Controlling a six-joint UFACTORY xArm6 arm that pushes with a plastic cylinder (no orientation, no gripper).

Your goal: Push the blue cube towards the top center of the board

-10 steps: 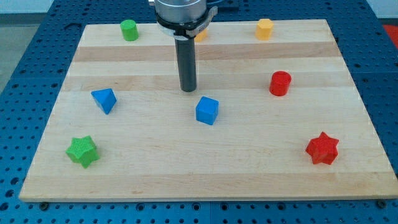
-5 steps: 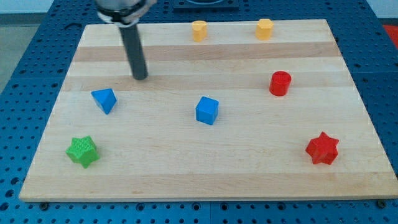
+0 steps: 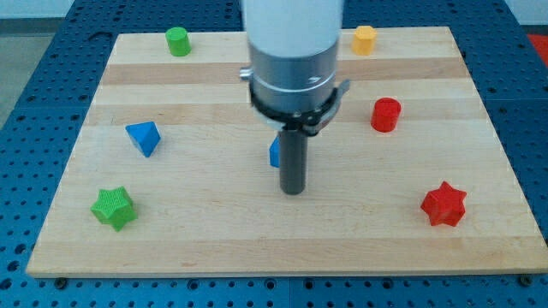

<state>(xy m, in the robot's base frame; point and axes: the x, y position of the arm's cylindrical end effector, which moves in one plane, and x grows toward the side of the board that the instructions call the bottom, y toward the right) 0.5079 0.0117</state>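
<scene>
Camera view: no readable writing or labels anywhere. My tip (image 3: pixel 293 190) sits on the wooden board (image 3: pixel 214 231) just below the blue cube (image 3: pixel 274 153), which lies near board centre and is mostly hidden behind the rod; whether they touch, cannot tell. No jaws, just the bare rod. Blue pyramid-like block (image 3: pixel 144 137) at left, green star (image 3: pixel 114 208) lower left, green cylinder (image 3: pixel 178 41) top left. Orange block (image 3: pixel 364 39) top right, red cylinder (image 3: pixel 386 114) right, red star (image 3: pixel 443 204) lower right. Bare wood along the bottom edge.
</scene>
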